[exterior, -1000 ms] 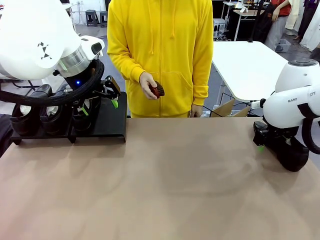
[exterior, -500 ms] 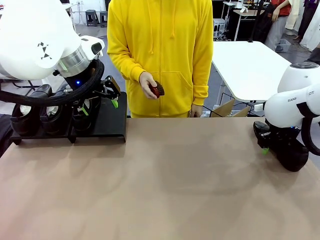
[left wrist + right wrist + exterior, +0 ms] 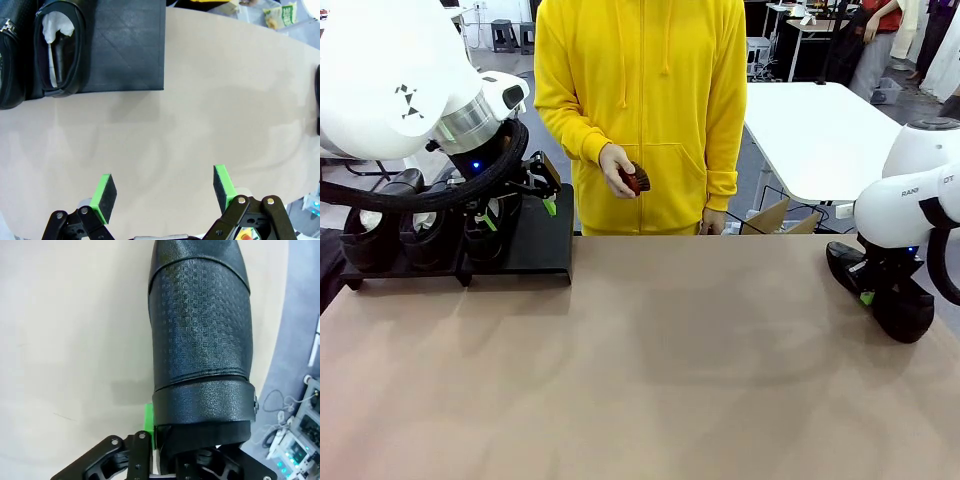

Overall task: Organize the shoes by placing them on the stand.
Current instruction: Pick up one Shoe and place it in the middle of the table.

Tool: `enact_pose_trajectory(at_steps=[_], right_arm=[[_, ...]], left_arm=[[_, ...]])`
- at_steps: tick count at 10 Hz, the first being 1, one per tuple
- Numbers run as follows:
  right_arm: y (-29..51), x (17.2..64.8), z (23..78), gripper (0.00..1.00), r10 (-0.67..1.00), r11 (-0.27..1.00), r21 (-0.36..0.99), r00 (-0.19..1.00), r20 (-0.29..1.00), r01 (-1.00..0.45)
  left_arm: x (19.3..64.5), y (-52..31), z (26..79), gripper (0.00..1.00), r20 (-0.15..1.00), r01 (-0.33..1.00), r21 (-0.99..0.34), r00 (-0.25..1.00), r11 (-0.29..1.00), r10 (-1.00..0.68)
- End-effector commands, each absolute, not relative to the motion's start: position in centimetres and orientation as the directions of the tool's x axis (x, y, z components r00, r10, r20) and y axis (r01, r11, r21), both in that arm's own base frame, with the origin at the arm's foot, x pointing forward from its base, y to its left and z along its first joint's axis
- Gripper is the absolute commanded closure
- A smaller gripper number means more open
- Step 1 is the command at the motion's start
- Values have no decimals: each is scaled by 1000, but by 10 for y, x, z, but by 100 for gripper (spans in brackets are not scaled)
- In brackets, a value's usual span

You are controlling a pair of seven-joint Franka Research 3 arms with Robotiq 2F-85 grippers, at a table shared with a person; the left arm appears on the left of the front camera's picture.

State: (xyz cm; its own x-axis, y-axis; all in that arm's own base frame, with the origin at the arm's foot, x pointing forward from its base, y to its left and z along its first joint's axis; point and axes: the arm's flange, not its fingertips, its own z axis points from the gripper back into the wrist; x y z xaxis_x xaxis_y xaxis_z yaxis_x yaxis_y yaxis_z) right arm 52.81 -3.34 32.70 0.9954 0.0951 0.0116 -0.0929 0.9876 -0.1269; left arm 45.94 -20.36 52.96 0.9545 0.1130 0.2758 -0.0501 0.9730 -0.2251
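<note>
We see the right gripper [image 3: 866,296] with jaws clamped on a shoe [image 3: 200,340] on the counter [image 3: 640,380], far right of the stand [image 3: 535,245]; left gripper [image 3: 165,192] jaws open over the stand, three shoes [image 3: 415,230] racked.

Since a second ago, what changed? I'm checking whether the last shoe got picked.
The right hand shifted toward the table's right edge and closed on the shoe there. The left hand stays open near the stand; the shoes on it and the person are unchanged.
</note>
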Motion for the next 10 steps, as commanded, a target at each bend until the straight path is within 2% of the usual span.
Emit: enact_pose_trajectory(at_steps=[1, 4, 6, 8, 9, 10], right_arm=[[-33, 529, 327, 100, 63, 990, -130, 998, -8, -64], [-28, 531, 349, 100, -63, 986, -159, 997, -50, 54], [7, 507, 408, 100, -127, 991, -27, 991, 38, 128], [68, 469, 455, 100, -137, 983, 140, 985, 107, 122], [105, 449, 468, 100, -147, 974, 193, 976, 159, 115], [152, 424, 476, 100, -92, 982, 181, 983, 162, 62]], left_arm=[[460, -203, 531, 0, 279, -51, -210, 954, 976, 110], [460, -203, 531, 0, 279, -51, -210, 954, 976, 110], [460, -203, 531, 0, 279, -51, -210, 954, 976, 110], [460, -203, 531, 0, 279, -51, -210, 954, 976, 110], [460, -203, 531, 0, 279, -51, -210, 954, 976, 110], [460, -203, 531, 0, 279, -51, -210, 954, 976, 110]])
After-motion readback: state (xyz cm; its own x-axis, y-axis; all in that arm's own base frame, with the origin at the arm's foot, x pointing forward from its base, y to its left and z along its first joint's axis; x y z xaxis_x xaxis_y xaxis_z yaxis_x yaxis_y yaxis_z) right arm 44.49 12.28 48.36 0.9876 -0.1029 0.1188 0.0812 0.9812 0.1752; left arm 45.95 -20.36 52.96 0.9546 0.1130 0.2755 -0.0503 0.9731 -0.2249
